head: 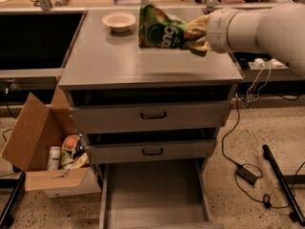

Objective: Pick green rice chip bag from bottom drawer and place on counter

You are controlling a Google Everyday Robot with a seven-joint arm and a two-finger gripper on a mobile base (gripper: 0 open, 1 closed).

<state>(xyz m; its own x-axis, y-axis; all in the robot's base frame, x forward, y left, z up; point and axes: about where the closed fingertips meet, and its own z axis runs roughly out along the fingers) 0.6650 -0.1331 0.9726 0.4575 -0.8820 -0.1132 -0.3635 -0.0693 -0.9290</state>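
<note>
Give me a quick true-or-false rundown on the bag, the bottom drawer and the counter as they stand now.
1. The gripper holds the green rice chip bag over the counter. True.
2. The bag lies flat on the counter. False: it hangs above it, held by the gripper.
3. The bottom drawer is pulled out, its floor bare. True.
4. The white bowl sits in the bottom drawer. False: it stands on the counter near the back.
5. An open cardboard box stands on the floor beside the cabinet. True.
</note>
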